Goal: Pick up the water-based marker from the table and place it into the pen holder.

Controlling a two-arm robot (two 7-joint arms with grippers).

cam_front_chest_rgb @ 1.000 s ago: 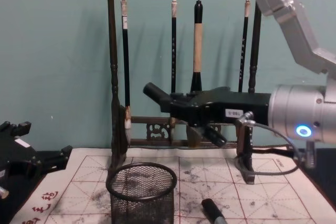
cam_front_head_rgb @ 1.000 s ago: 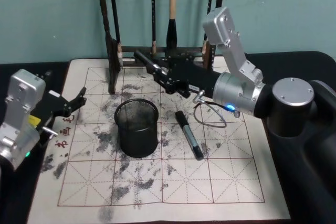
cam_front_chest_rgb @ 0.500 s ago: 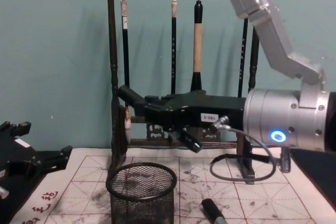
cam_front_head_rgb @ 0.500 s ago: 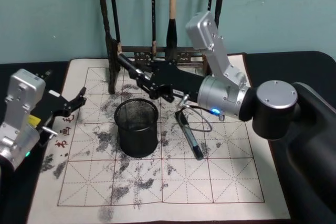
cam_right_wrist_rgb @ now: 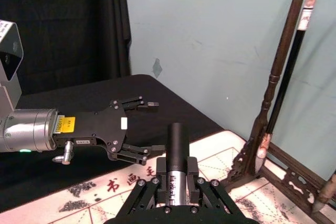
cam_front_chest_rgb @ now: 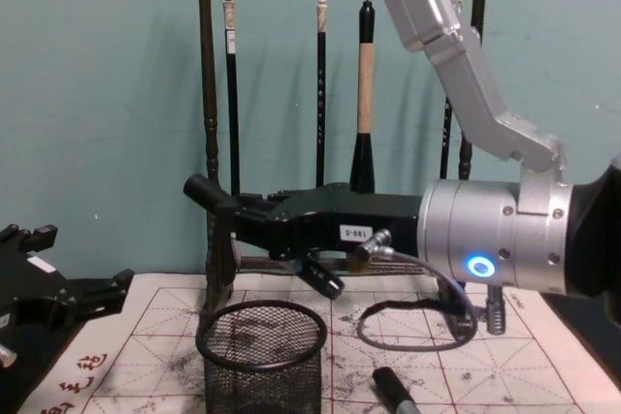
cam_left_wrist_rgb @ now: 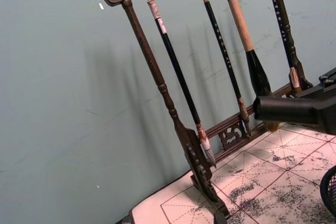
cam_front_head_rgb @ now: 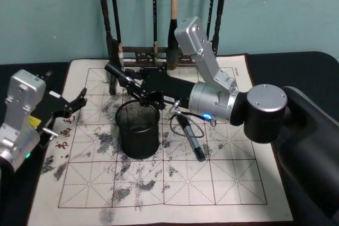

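Teal wall backs a black-draped table carrying an ink-stained gridded calligraphy mat, whose front strip lies bare. From the head view the right arm covers the mat's rear middle and part of the wooden brush rack, whose top is cut off there. In the chest view the frame's lower edge cuts off the base of the pen holder and most of a loose marker, which lies flat on the mat just right of the cup, apart from it.

The right gripper hangs above the cup's rear rim, its fingers closed around a held marker. This dark marker is tilted, its upper end aimed toward the rack's left post and its lower end above the cup's right side, clear of the rim. Whether it touches the post cannot be told.

The left gripper sits at the mat's left edge, fingers spread wide with nothing between them, well apart from the cup.
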